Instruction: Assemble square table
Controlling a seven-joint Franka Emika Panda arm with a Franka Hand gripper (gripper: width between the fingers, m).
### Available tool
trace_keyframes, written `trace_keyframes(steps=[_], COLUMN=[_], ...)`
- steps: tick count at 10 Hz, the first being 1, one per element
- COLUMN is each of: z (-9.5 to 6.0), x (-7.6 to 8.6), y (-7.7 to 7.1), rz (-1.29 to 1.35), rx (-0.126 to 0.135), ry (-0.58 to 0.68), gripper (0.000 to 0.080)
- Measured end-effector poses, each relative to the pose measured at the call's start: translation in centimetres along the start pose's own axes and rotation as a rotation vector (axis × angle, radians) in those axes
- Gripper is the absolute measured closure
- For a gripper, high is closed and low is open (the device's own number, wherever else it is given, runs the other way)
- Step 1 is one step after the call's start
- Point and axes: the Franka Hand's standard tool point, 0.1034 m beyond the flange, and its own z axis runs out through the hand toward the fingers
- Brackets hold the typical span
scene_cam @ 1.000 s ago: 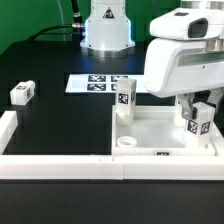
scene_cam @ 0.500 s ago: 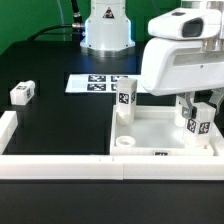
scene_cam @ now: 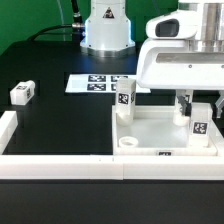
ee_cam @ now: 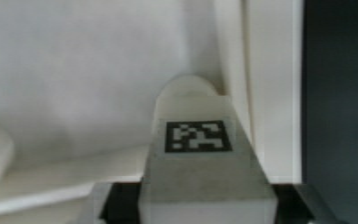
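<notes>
The white square tabletop (scene_cam: 150,128) lies at the exterior view's right, rim up. One tagged white leg (scene_cam: 125,98) stands upright in its far corner on the exterior view's left. A round socket (scene_cam: 127,144) shows in the near corner on that side. My gripper (scene_cam: 198,116) is shut on a second tagged leg (scene_cam: 198,127) and holds it upright over the tabletop's right side. In the wrist view this leg (ee_cam: 197,140) stands between my gripper's (ee_cam: 197,205) black fingers (ee_cam: 123,202), beside the tabletop's rim (ee_cam: 247,60). A third leg (scene_cam: 22,93) lies loose on the black table at the left.
The marker board (scene_cam: 95,83) lies behind the tabletop. Long white border walls run along the front (scene_cam: 60,165) and the left (scene_cam: 8,125). The robot base (scene_cam: 107,25) stands at the back.
My gripper has turned in place with the leg in it. The other parts have not moved.
</notes>
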Motion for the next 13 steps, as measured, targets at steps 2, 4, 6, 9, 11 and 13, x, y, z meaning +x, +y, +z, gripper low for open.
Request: trace_keyframes(steps=[2,4,6,9,11,13], z=[0.0,-0.03,-0.03,-0.03,-0.18,-0.31], x=[0.04,0.1,0.11,0.11,0.11,0.17], y=[-0.07,0.02,0.05,0.04,-0.16,-0.22], rz=[0.153,0.293,0.391,0.298,0.055,-0.164], rx=[-0.001,0.003,0.005,0.005,0.001,0.002], ry=[-0.003,-0.006,-0.008,-0.007,-0.001,0.001], gripper=[0.0509,0.0509,0.0509,0.0272,0.0178,0.0156])
